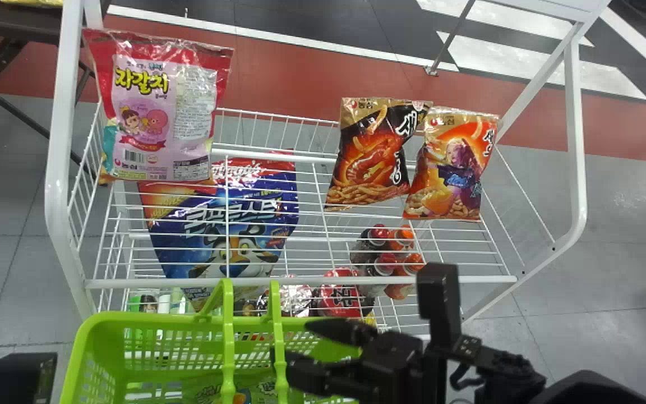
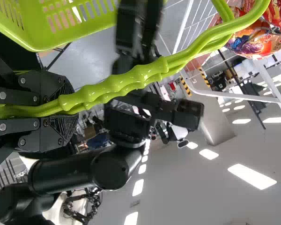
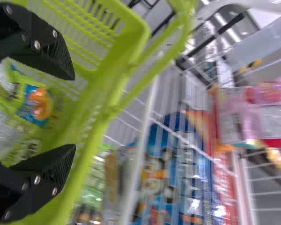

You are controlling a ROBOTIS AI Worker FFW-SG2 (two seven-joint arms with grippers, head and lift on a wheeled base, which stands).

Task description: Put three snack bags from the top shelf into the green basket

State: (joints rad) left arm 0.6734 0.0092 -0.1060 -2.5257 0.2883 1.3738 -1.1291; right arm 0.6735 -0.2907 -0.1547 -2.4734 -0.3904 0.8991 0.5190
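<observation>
Over the green basket (image 1: 132, 318) my right gripper (image 1: 290, 339) is open; in the right wrist view the gripper (image 3: 74, 111) has its fingers apart above a green snack bag (image 3: 35, 105) lying inside. That bag (image 1: 244, 393) partly shows in the basket in the head view. Part of my left gripper (image 1: 17, 377) is at the lower left; in the left wrist view this gripper (image 2: 68, 110) is shut on the basket handles (image 2: 126, 86). On the top shelf stand a pink bag (image 1: 149, 112) at left, and a black-orange bag (image 1: 370, 157) beside an orange bag (image 1: 452, 168) at right.
The white wire rack (image 1: 300, 280) rises just beyond the basket, its side posts framing the shelf. Beneath the top shelf are a blue cereal bag (image 1: 227, 219), several red-capped bottles (image 1: 384, 264) and red packages (image 1: 340, 297). A dark table (image 1: 14, 22) stands at back left.
</observation>
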